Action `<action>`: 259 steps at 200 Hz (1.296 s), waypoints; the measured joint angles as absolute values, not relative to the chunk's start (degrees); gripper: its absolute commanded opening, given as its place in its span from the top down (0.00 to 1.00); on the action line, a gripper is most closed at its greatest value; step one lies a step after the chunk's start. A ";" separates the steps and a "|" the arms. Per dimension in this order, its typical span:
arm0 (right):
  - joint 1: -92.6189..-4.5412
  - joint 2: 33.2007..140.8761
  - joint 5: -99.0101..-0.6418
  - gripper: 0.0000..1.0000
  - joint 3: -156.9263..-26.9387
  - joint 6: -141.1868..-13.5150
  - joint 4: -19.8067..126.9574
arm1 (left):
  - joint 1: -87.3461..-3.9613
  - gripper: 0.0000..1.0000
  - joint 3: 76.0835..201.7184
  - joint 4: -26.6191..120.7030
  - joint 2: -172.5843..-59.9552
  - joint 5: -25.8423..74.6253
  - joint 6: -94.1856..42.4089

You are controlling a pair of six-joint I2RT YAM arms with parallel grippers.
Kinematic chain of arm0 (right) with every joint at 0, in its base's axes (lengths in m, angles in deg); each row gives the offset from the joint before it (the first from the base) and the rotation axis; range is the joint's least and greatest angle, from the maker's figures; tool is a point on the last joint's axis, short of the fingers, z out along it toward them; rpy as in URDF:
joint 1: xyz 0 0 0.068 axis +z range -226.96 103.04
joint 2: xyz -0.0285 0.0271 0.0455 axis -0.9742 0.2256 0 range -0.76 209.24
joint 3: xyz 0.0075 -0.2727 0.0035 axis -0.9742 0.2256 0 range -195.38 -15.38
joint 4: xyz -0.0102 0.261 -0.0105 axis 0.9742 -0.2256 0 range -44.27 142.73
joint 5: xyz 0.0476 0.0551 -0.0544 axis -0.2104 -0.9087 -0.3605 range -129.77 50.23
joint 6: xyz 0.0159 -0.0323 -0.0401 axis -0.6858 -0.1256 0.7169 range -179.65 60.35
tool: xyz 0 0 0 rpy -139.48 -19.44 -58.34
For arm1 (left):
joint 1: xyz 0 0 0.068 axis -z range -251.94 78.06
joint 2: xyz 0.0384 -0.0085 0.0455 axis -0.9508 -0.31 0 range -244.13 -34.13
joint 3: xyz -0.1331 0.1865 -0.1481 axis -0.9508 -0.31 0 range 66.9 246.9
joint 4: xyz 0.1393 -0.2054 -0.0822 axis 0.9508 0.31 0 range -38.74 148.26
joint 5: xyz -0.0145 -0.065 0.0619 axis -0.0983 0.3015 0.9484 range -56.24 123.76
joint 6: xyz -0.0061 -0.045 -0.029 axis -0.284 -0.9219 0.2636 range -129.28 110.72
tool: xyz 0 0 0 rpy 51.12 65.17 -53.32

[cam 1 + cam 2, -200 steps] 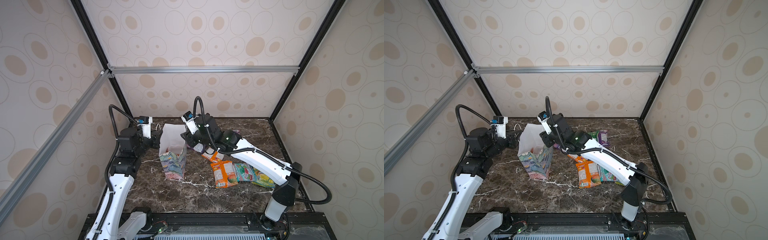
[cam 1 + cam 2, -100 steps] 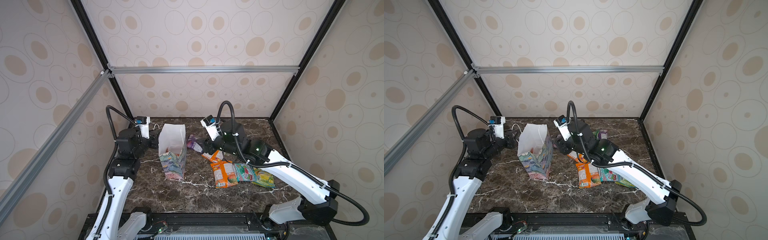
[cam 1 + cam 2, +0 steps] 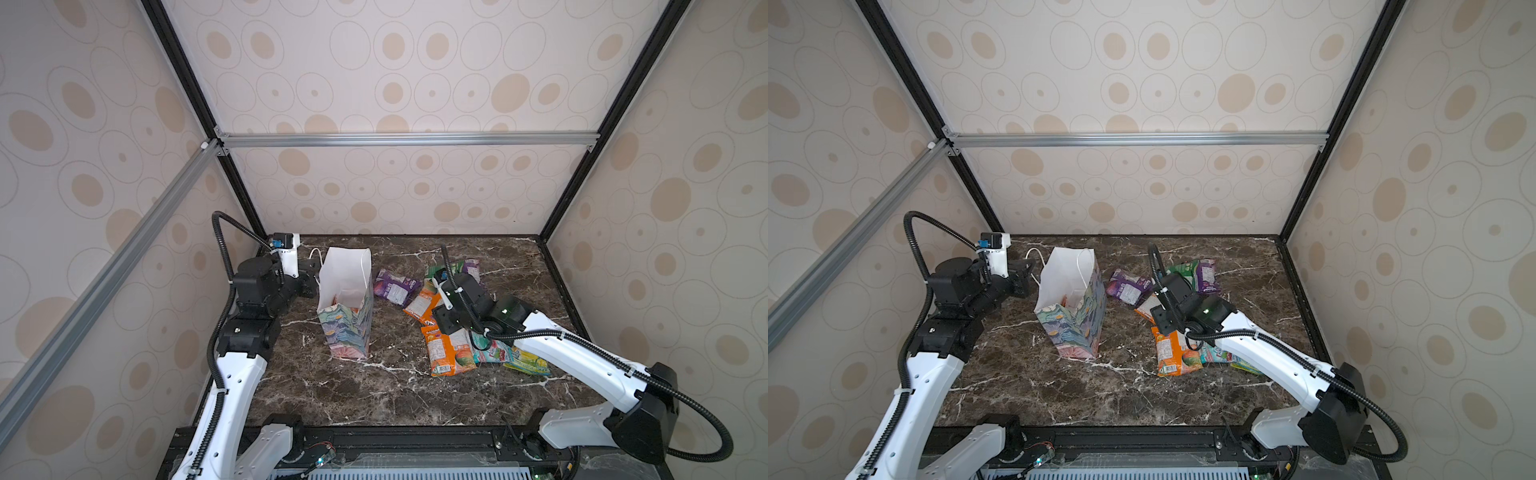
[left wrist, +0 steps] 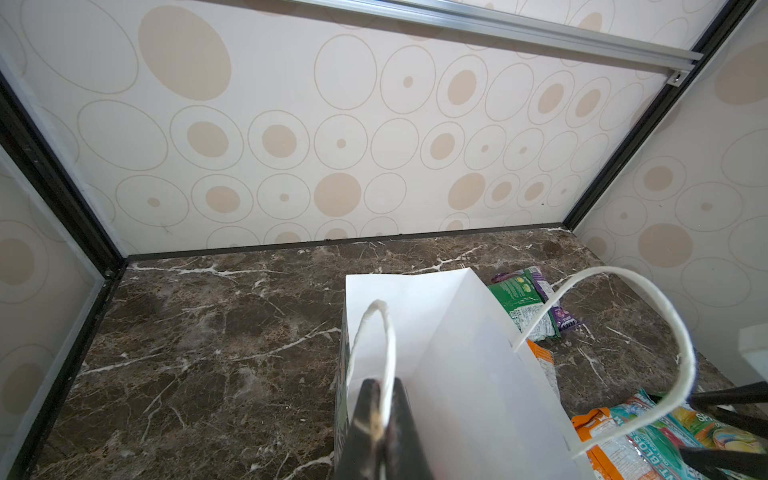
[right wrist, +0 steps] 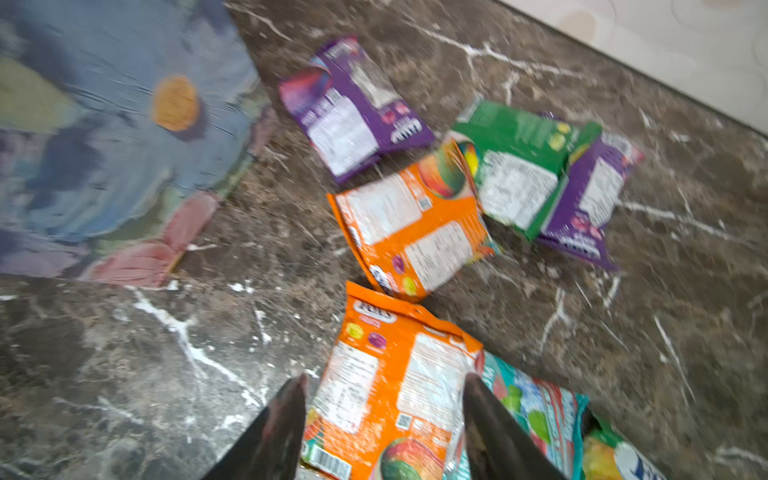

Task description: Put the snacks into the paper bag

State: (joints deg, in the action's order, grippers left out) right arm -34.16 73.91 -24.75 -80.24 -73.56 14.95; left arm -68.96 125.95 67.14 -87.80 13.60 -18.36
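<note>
Beside the tall floral-print paper bag (image 3: 347, 332) upright on the marble surface (image 3: 374, 399), pinches its white cord handle (image 4: 388, 332) with the left hand (image 4: 384, 395), poises the spread right hand (image 5: 384, 376) over a flat orange packet (image 5: 395, 415), likely needs lowering and closing next.

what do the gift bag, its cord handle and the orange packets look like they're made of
Gift bag: paper, matte white inside, printed outside, sharp creases. Cord handle: white twisted cord, paper or cotton, unclear. Orange packets: glossy plastic film, crinkled, catching glare.
</note>
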 measured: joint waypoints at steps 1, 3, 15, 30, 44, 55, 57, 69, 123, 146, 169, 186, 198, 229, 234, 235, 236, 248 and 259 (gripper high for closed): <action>-34.37 73.80 -24.75 0.37 -80.07 -73.78 14.92 | -68.96 0.98 125.95 67.14 -87.80 13.60 -18.36; -34.94 73.43 -24.86 0.37 -79.54 -74.09 14.66 | -68.96 0.98 125.95 67.14 -87.80 13.58 -18.36; -37.26 71.57 -25.29 0.37 -77.11 -75.75 14.55 | -68.96 0.98 125.93 67.12 -87.80 13.49 -18.39; -39.86 68.78 -26.78 0.37 -73.88 -77.72 14.62 | -68.96 0.98 125.82 67.03 -87.77 13.38 -18.39; -41.94 67.09 -28.64 0.37 -71.58 -78.87 14.88 | -68.96 0.98 125.62 66.79 -87.73 13.32 -18.36; -43.66 66.46 -30.30 0.37 -70.01 -79.49 15.64 | -68.96 0.98 125.44 66.68 -87.60 13.29 -18.36; -43.88 66.41 -30.54 0.37 -69.84 -79.62 15.78 | -68.96 0.98 125.40 66.64 -87.53 13.29 -18.39; -46.02 66.22 -32.46 0.37 -68.11 -80.08 16.80 | -68.96 0.98 125.16 66.49 -87.21 13.27 -18.39; -53.35 67.31 -41.47 0.37 -60.87 -81.52 24.50 | -68.96 0.98 125.09 66.31 -86.90 12.86 -18.41; -54.94 69.72 -45.34 0.37 -59.06 -81.69 28.65 | -68.96 0.98 125.09 66.31 -86.92 12.88 -18.43; -55.62 73.04 -47.96 0.37 -58.84 -81.69 31.34 | -68.96 0.98 125.09 66.31 -86.92 12.88 -18.43; -55.79 75.03 -49.03 0.37 -58.84 -81.67 32.47 | -68.96 0.98 125.09 66.29 -87.05 12.86 -18.43; -55.95 76.16 -49.42 0.37 -58.84 -81.72 33.24 | -68.96 0.98 125.07 66.18 -87.25 12.86 -18.43; -57.22 78.72 -50.63 0.38 -58.84 -82.85 35.93 | -68.96 0.99 124.99 65.61 -87.77 12.77 -18.45; -57.32 79.07 -50.73 0.38 -58.84 -83.11 36.34 | -68.96 0.99 124.99 65.55 -87.86 12.64 -18.45; -57.32 79.07 -50.73 0.38 -58.84 -83.11 36.34 | -68.96 0.99 124.99 65.55 -87.88 12.64 -18.45; -57.35 79.11 -50.73 0.38 -58.84 -83.25 36.41 | -68.96 0.99 124.99 65.55 -87.91 12.62 -18.43; -57.59 79.88 -50.82 0.38 -58.86 -83.84 37.41 | -68.96 0.99 124.99 65.52 -88.04 12.40 -18.43; -57.81 80.73 -51.30 0.38 -58.86 -84.47 38.16 | -68.96 0.98 124.99 65.48 -88.02 12.35 -18.43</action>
